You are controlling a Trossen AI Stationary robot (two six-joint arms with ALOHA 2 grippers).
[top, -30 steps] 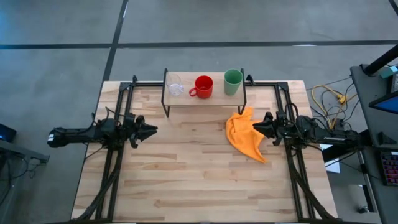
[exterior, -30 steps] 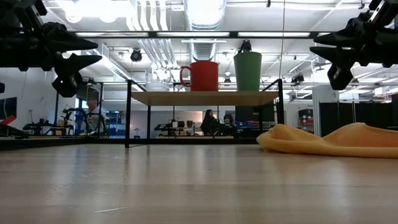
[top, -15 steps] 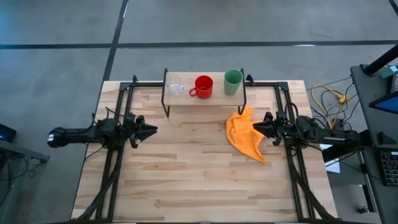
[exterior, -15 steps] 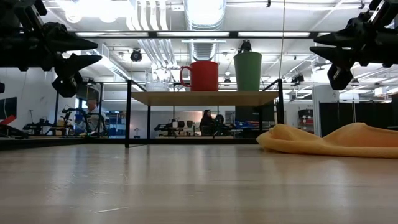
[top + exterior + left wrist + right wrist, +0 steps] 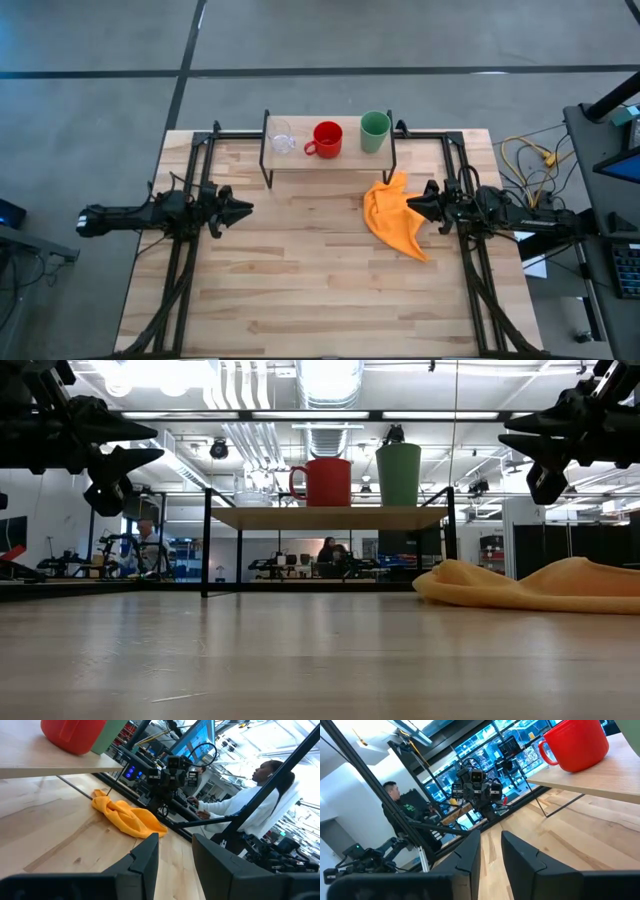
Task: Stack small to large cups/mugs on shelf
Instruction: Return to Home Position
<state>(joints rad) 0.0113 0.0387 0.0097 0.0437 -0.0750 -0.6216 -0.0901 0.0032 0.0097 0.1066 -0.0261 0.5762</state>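
Orange cloth [image 5: 394, 220]: was laid crumpled on the wooden table [image 5: 300, 290], toward its right side. Yellow cables [image 5: 527, 154]: were coiled off the table, at right. Person [image 5: 260, 815] in white: was seen beyond the table's right side. Person [image 5: 402, 812] in dark clothing: was seen beyond the left side.

Shelf [image 5: 345, 162] with cups [image 5: 328, 138], table [image 5: 300, 270] with cloth [image 5: 392, 220]

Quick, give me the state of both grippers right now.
Left gripper: open, holding nothing.
Right gripper: mostly closed, holding nothing.
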